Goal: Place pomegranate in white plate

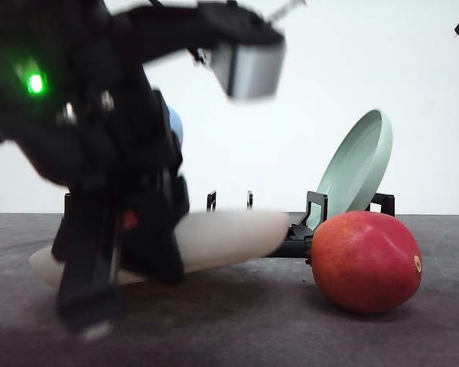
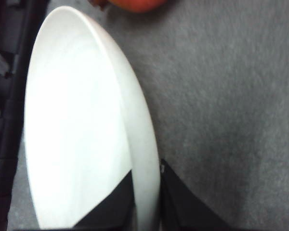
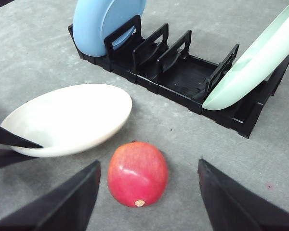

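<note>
The pomegranate (image 3: 137,173), red with a tan stub, lies on the grey table in front of the rack, also seen in the front view (image 1: 366,261). My right gripper (image 3: 149,166) hovers above it, open, one finger on either side and neither touching it. The white plate (image 2: 82,130) is tilted, with one edge near the table, just left of the fruit (image 3: 67,120). My left gripper (image 2: 147,207) is shut on the plate's rim, one finger inside and one outside. In the front view the blurred left arm (image 1: 92,290) covers much of the white plate (image 1: 229,233).
A black dish rack (image 3: 183,77) stands behind the plate and fruit. It holds a blue plate (image 3: 103,19) at one end and a pale green plate (image 3: 255,62) leaning at the other. Grey table surface (image 1: 245,321) lies in front of the fruit.
</note>
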Tool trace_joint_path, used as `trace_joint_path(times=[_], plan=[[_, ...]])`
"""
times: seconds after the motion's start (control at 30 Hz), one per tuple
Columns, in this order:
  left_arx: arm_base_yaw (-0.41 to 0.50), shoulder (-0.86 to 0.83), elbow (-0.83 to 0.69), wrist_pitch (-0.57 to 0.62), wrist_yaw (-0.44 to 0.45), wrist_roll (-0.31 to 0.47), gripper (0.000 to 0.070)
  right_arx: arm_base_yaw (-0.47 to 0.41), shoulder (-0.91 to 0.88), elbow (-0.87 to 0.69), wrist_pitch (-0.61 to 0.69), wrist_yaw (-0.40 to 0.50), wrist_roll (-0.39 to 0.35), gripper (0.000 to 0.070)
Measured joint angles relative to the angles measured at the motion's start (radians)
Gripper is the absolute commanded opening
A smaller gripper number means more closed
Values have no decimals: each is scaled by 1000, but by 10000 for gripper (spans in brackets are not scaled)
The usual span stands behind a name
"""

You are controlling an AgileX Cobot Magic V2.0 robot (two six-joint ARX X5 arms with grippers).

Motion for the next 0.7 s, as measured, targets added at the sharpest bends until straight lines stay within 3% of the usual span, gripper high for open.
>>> trace_joint_path(times=[0.1,0.23,0.5,0.57,0.7], plan=[[0,14,0,10,-5,17,67,0,0,0,0,0,0,405],[1,18,0,21,7,19,223,0,0,0,0,0,0,405],[-7,20,3,-11,11,4,451,0,0,0,0,0,0,405],[-9,18,21,-58,33,-22,486,0,0,0,0,0,0,405],[4,-31,83,-165,169,-110,484,0,0,0,0,0,0,405]])
